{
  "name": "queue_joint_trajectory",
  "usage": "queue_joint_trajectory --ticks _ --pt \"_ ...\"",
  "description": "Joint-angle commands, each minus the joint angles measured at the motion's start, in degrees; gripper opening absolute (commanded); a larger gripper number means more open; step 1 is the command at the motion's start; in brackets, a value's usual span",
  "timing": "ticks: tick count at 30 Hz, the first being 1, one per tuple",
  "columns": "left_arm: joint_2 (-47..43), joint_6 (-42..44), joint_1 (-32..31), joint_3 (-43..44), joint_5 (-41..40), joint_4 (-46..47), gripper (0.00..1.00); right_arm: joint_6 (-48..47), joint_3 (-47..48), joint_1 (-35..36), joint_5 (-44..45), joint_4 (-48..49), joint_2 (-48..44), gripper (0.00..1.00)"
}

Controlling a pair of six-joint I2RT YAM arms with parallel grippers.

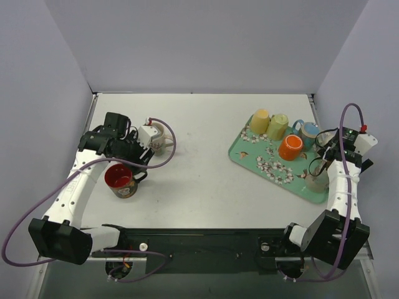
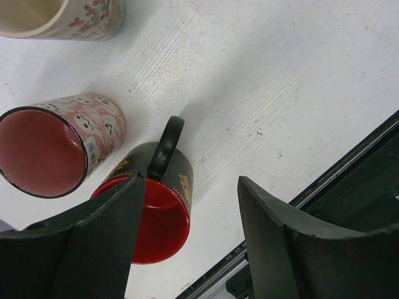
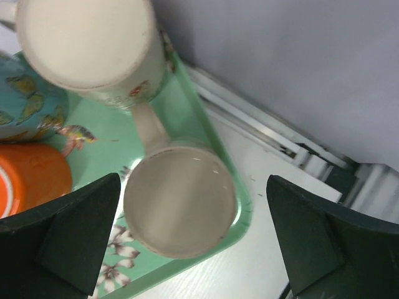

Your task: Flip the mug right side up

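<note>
A beige mug [image 3: 181, 208] stands bottom up at the near right corner of the green flowered tray [image 3: 204, 121]; its handle points at a cream mug [image 3: 87, 43]. My right gripper [image 3: 193, 180] is open wide above it, one finger on each side and neither touching. In the top view the right gripper [image 1: 318, 166] hovers over this mug [image 1: 316, 180]. My left gripper [image 2: 190, 187] is open and empty just above an upright black mug with a red inside [image 2: 156, 212]. That mug [image 1: 121, 180] and the left gripper [image 1: 138, 163] also show in the top view.
The tray [image 1: 255, 156] also holds yellow [image 1: 260, 120], pale green [image 1: 278, 126], blue [image 1: 307, 131] and orange [image 1: 290, 147] mugs. A pink mug [image 2: 50, 149] and a cream patterned mug [image 2: 68, 15] stand close to the black one. The table's front rail [image 2: 349, 162] is near.
</note>
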Motion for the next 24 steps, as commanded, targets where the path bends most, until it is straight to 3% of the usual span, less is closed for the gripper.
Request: queue_joint_trajectory --ticks 1,7,13,16,24 --pt "-0.8 -1.2 -1.2 2.2 -1.1 -0.1 0.71 -0.1 -0.6 -0.8 -10.9 3.8 2.6 0.96" --pt "-0.8 -0.4 -1.8 1.4 -1.0 0.5 0.71 -0.1 -2.7 -0.8 -12.0 3.5 4.2 0.93" --pt "-0.5 -0.8 -2.9 1.8 -0.4 2.8 0.71 -0.7 -5.5 0.3 -19.8 4.7 3.1 0.79" --pt "-0.5 -1.0 -3.7 2.2 0.9 3.6 0.71 -1.4 -6.1 2.9 -21.3 3.5 2.5 0.72" --pt "-0.8 -1.4 -5.2 1.3 2.9 6.8 0.71 -6.0 -4.3 12.9 -22.6 -3.5 4.1 0.66"
